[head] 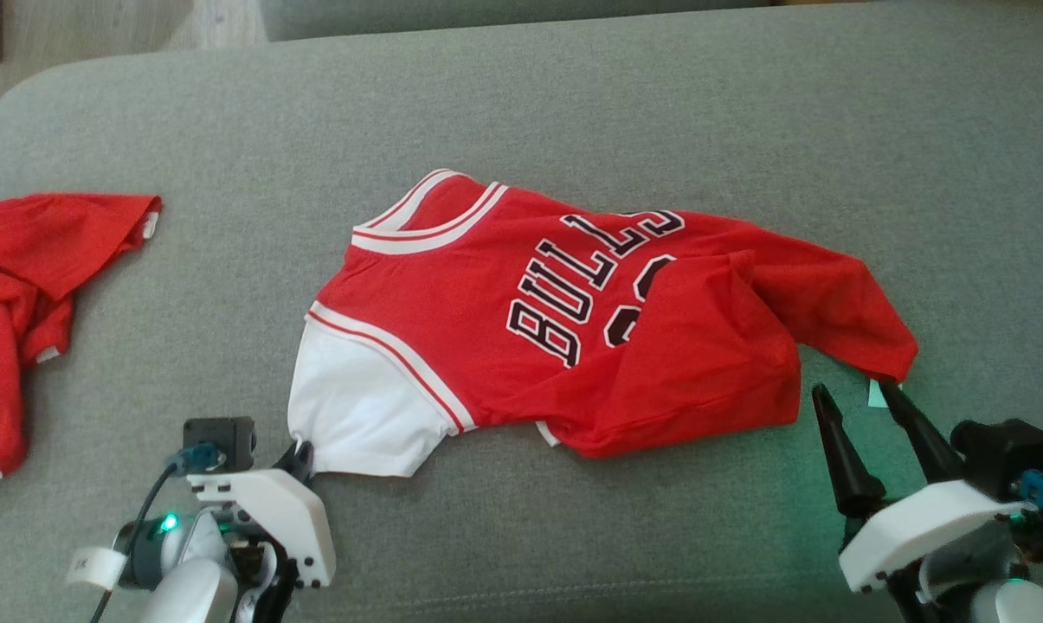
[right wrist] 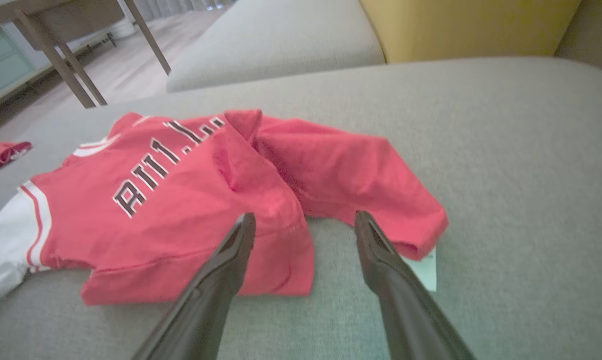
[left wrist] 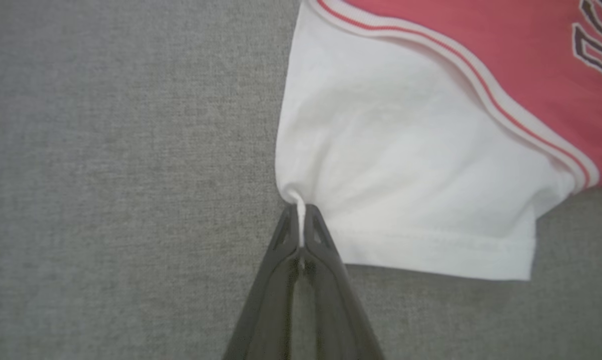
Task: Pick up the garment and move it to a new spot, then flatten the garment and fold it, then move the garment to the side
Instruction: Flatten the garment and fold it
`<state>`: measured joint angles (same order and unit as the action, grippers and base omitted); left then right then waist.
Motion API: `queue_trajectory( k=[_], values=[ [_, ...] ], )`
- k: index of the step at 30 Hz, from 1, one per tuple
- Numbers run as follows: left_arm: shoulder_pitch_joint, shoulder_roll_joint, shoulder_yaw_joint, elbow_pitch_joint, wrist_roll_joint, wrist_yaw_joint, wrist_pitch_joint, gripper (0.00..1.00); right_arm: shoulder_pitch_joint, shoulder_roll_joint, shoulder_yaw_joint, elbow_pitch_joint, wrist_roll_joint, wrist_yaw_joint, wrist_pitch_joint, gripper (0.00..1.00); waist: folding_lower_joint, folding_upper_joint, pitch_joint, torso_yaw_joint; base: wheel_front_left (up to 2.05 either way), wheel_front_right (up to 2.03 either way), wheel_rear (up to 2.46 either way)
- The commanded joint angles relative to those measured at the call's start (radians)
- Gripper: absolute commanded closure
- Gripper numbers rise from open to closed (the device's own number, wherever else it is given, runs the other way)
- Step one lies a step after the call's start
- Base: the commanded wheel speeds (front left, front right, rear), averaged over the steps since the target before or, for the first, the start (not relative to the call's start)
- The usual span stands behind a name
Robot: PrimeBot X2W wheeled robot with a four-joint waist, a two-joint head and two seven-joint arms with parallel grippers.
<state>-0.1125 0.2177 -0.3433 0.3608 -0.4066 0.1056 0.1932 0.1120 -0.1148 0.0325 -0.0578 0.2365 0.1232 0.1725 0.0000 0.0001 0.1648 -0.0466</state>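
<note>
"Which step is this?"

"Flattening, likely. The jersey (head: 521, 329) lies crumpled mid-frame on the sofa seat (head: 659, 112); the left jaws pinch its white sleeve (left wrist: 405, 175) corner, lower left."

"And the right jaws?"

"Spread wide, lower right, beside the hem (right wrist: 420, 245). They'd need to grip it next, then pull."

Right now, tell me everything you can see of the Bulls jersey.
The jersey is red fabric with a white sleeve, red-and-white trim and black BULLS lettering. It lies on the grey cushion, its lower part folded over, hiding part of the number. The left gripper is shut on the sleeve's corner; the open right gripper hovers by the tagged end.
</note>
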Motion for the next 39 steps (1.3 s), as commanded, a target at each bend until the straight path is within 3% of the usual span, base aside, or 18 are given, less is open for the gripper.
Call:
queue_trajectory(
  k=[1, 25, 26, 27, 28, 39],
  values=[
    [-0.024, 0.015, 0.020, -0.006, -0.001, 0.000, 0.009, 1.00, -0.022, -0.037, 0.026, -0.015, 0.015, 0.008, 0.024, 0.00, 0.0000, -0.0001, 0.007, 0.005, 0.00, 0.00, 0.00],
    [-0.115, 0.001, 0.003, -0.009, 0.011, 0.012, -0.053, 1.00, -0.230, -0.202, 0.170, 0.134, 0.186, 0.008, 0.202, 0.00, 0.0000, -0.0001, 0.123, 0.048, 0.00, 0.00, 0.00],
    [-0.117, 0.001, 0.002, -0.008, 0.011, 0.012, -0.055, 1.00, -0.232, -0.205, 0.173, 0.135, 0.191, 0.008, 0.206, 0.09, 0.0000, -0.0001, 0.124, 0.049, 0.00, 0.00, 0.00],
    [-0.118, 0.000, 0.002, -0.007, 0.011, 0.013, -0.058, 1.00, -0.234, -0.207, 0.175, 0.136, 0.196, 0.008, 0.207, 0.42, 0.0000, -0.0001, 0.125, 0.049, 0.00, 0.00, 0.00],
    [-0.119, 0.000, 0.001, -0.006, 0.010, 0.013, -0.061, 1.00, -0.234, -0.208, 0.177, 0.134, 0.200, 0.008, 0.207, 1.00, 0.0000, -0.0001, 0.123, 0.049, 0.00, 0.00, 0.00],
    [-0.110, 0.016, 0.020, -0.077, 0.022, 0.037, -0.156, 1.00, -0.171, -0.196, 0.126, 0.015, 0.223, 0.008, 0.183, 1.00, 0.0000, -0.0001, 0.078, 0.040, 0.00, 0.00, 0.00]
  ],
)
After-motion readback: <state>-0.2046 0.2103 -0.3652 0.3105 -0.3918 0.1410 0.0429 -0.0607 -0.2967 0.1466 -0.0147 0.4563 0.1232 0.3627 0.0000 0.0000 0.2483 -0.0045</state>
